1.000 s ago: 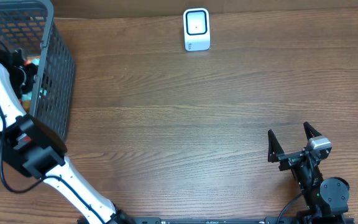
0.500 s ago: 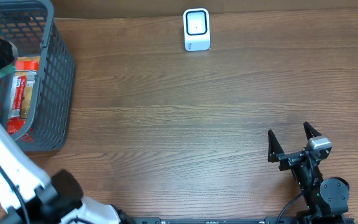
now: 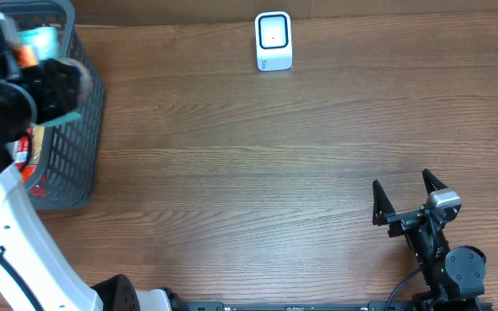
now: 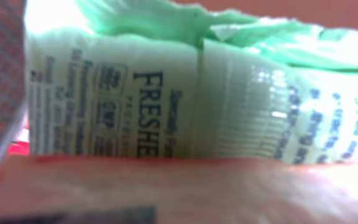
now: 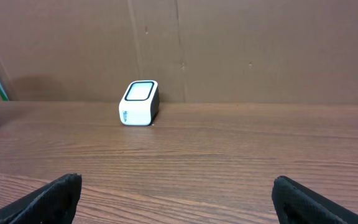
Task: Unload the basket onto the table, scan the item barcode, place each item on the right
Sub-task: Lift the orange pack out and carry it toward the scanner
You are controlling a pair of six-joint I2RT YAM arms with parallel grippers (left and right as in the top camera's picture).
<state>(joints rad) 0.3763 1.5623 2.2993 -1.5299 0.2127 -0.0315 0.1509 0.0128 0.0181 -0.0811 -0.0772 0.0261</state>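
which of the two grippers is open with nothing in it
The right gripper, at the lower right of the overhead view: its fingers stand wide apart with nothing between them. The left gripper is up over the basket, closed on a green packet.

A: Count on the fixtures?
B: One scanner (image 3: 273, 41), one mesh basket (image 3: 83, 121), one table (image 3: 249, 173).
A: Items?
B: Two I can make out: green packet (image 4: 104, 93), red packet (image 3: 26, 154). Can't tell beyond that.
A: Grippers?
B: Two: left gripper (image 3: 35, 62), right gripper (image 3: 402, 186).
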